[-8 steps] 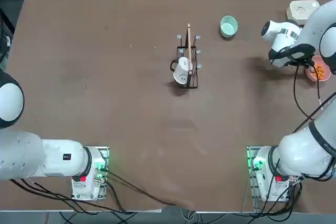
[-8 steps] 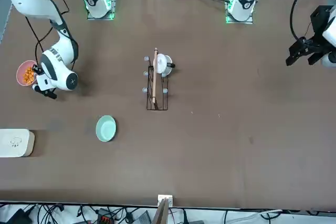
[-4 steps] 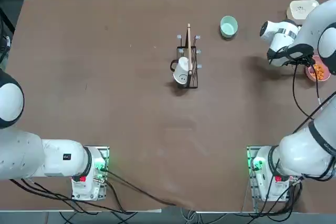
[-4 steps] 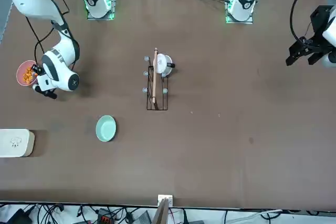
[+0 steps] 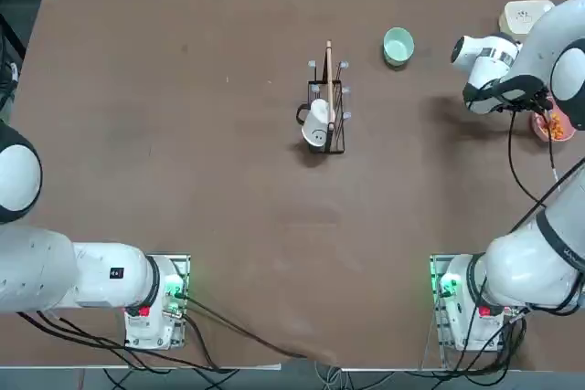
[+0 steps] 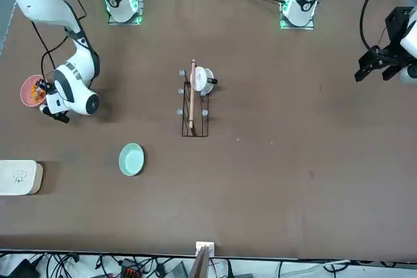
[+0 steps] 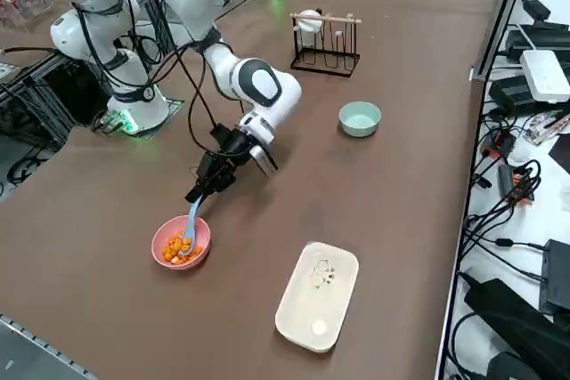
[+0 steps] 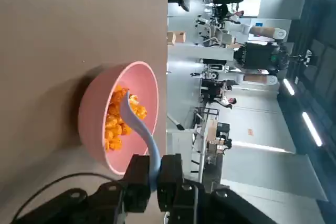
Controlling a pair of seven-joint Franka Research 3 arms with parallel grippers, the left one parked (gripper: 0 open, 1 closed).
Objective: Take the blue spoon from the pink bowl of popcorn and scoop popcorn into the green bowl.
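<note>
The pink bowl (image 7: 181,245) of orange popcorn (image 8: 118,121) sits near the table's right edge. The blue spoon (image 7: 191,222) stands tilted with its scoop end in the popcorn. My right gripper (image 7: 198,193) is shut on the upper end of the handle, just above the bowl's rim. In the wrist view the spoon (image 8: 137,124) runs from between my fingers (image 8: 137,178) down into the bowl (image 8: 97,114). The green bowl (image 7: 360,118) stands apart, farther along the table, and looks bare inside. From overhead, the pink bowl (image 5: 555,125) is partly hidden by my arm; the green bowl (image 5: 398,46) is in plain sight.
A cream rounded-square box (image 7: 317,295) lies close to the pink bowl, near the table's far right corner (image 5: 526,17). A black wire rack (image 5: 326,116) holding a white mug and a wooden stick stands at mid-table. Black cables hang from my wrist.
My right wrist has risen slightly, still holding the spoon with its scoop in the popcorn. The bowls have not moved.
</note>
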